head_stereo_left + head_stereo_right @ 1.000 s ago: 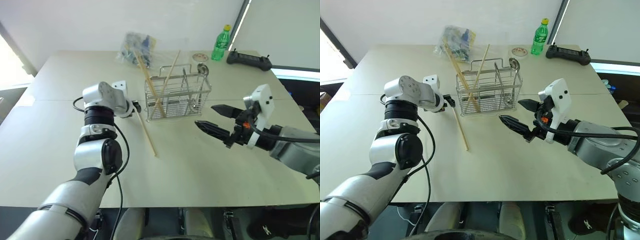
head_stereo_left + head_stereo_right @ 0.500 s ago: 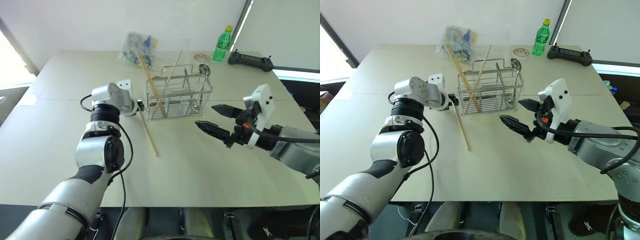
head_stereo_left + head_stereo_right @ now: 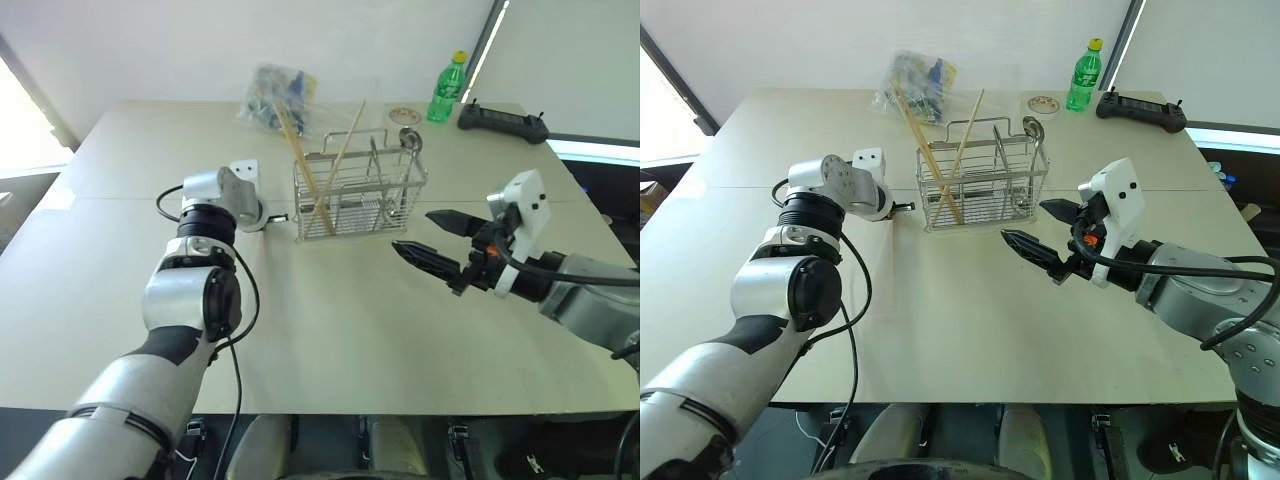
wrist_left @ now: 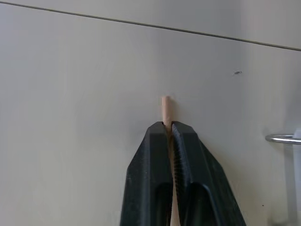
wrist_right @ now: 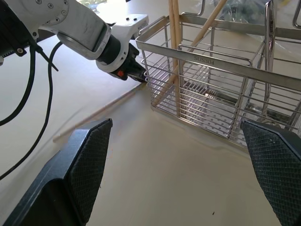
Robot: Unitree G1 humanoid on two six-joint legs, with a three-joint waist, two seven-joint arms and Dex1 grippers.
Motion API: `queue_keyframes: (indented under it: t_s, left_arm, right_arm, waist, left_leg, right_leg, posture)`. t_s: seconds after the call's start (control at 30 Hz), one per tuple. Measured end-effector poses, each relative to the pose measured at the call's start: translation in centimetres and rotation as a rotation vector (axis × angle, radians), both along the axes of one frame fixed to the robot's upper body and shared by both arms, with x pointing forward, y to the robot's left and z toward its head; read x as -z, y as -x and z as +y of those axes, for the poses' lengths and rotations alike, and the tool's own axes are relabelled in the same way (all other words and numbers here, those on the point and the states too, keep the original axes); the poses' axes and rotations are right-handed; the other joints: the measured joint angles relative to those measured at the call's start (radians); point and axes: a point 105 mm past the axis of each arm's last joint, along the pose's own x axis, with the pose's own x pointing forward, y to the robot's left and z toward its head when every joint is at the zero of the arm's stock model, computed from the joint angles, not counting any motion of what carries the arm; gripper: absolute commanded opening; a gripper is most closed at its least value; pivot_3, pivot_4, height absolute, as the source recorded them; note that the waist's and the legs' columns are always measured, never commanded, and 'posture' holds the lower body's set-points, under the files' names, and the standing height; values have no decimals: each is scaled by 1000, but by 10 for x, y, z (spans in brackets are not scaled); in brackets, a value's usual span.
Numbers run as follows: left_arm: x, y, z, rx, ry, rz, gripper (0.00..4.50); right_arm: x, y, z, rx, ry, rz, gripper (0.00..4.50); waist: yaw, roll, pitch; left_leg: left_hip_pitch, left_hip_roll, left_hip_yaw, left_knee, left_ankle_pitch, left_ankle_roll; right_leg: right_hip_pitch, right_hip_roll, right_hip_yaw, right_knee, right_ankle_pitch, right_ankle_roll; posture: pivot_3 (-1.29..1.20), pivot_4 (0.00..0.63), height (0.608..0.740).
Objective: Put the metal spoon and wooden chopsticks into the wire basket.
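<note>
A: Left gripper (image 4: pixel 170 129) is clamped on a chopstick (image 4: pixel 165 108); a short tip of pale wood pokes out past the black fingertips. The rest of that stick runs back along the table (image 3: pixel 330 330), seen faintly in the right wrist view.

B: The basket (image 3: pixel 360 190)?

A: Just beside that gripper, standing on the table. Three chopsticks (image 3: pixel 300 160) already lean crossed in its left compartment, and the spoon (image 3: pixel 410 140) stands in the right end, bowl up.

B: Right gripper (image 3: pixel 432 240)?

A: Fingers spread wide, nothing in them, hovering well apart from the basket on its right side.

B: How to do this step well?

A: My read: the grip sits very near the stick's end, so the long free part will swing. Lift slowly, tip the stick upright, clear the top wire, lower it into a compartment.

B: Anything hard to make out?

A: In the head views the gripped stick is hidden behind the left wrist. Can't tell if it is off the table yet.
</note>
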Motion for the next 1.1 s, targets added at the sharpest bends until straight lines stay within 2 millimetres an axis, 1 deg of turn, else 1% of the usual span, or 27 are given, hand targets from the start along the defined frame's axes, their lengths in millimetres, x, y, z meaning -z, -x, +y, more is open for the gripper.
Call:
queue_keyframes:
  t_s: [0.23,0.37,0.47,0.53,0.6,0.67,0.73,0.83,0.9,0.97,1.07,1.1]
  left_arm:
    - [0,1,0,-2,16,8,34]
    - [-1,2,5,-24,54,19,34]
    - [-4,2,19,-71,92,22,34]
    - [-13,0,40,-127,111,-6,34]
    - [-28,-3,63,-191,143,-70,34]
    - [-42,-6,82,-240,194,-141,34]
    - [-54,-10,97,-275,220,-218,34]
    - [-82,-19,114,-299,287,-406,34]
    - [-107,-22,124,-303,339,-551,34]
    - [-129,-23,125,-283,402,-674,34]
    - [-184,-14,128,-196,474,-944,34]
    - [-209,-6,131,-161,500,-1050,34]
  right_arm:
    - [-1,0,0,0,-1,-1,4500]
    - [-2,-1,0,-5,-4,-5,4500]
    - [-1,-3,-2,-4,-6,2,4500]
    - [-1,-3,-2,-8,-4,3,4500]
    - [0,-3,-2,-17,-5,8,4500]
    - [2,-2,-4,-22,5,19,4500]
    - [4,-1,-4,-27,12,29,4500]
    - [9,1,-6,-31,12,48,4500]
    - [11,1,-6,-29,14,54,4500]
    - [11,1,-7,-27,17,54,4500]
    - [12,1,-7,-26,19,54,4500]
    - [12,1,-7,-26,19,54,4500]
  waist:
    - [-1,0,0]
    - [-2,0,0]
    - [-7,-1,1]
    - [-13,-1,1]
    - [-18,-1,1]
    - [-24,-1,1]
    - [-24,-1,1]
    - [-24,-1,1]
    - [-27,-1,1]
    - [-27,-1,1]
    - [-28,-2,1]
    - [-28,-2,1]
  left_leg:
    - [0,0,0,0,0,0]
    - [0,0,0,0,0,0]
    - [0,0,1,-1,0,0]
    - [0,0,1,-2,0,0]
    - [0,0,1,-2,0,0]
    - [0,0,0,-2,0,0]
    - [-1,0,0,-2,0,0]
    - [-1,0,0,-2,0,0]
    - [-1,1,0,-2,0,0]
    - [-1,1,0,-2,0,0]
    - [-1,1,0,-2,0,0]
    - [-1,1,0,-2,0,0]
  right_leg:
    - [0,0,0,0,0,0]
    - [-1,0,0,0,0,0]
    - [-2,0,0,0,0,0]
    - [-3,1,0,1,0,0]
    - [-3,1,0,1,0,0]
    - [-3,1,0,1,0,0]
    - [-3,0,0,1,0,0]
    - [-3,0,0,1,0,-1]
    - [-3,0,0,1,0,-1]
    - [-3,0,0,0,0,-1]
    - [-3,0,0,0,1,-1]
    - [-3,0,0,0,1,-1]
  posture:
    - [0,150,713]
    - [0,150,713]
    - [0,150,713]
    - [0,150,713]
    - [0,150,713]
    - [0,150,713]
    - [0,150,713]
    - [0,150,713]
    - [0,150,713]
    - [0,150,713]
    - [0,150,713]
    - [0,150,713]
